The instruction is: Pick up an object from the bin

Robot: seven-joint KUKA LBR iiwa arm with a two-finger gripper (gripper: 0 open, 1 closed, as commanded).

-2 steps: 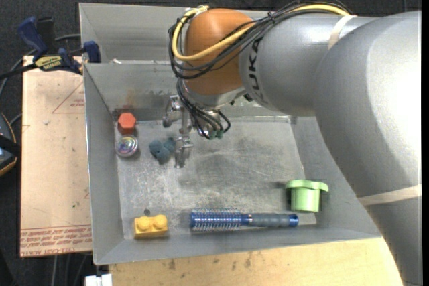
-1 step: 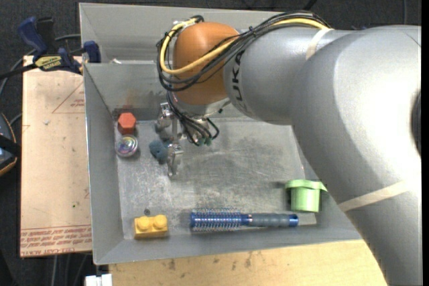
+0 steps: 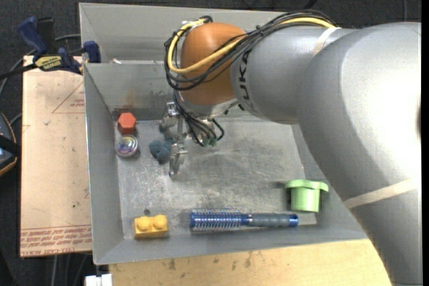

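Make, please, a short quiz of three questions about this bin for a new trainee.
1. True or false: the yellow brick lies near the lower-left corner of the bin.
2. The cup-like thing on the right side of the bin floor is: A) red, B) green, C) black.
3. Which loose thing lies closest to the tool?

Key: 1 true. 2 B. 3 the small blue-grey thing, just left of the tool.
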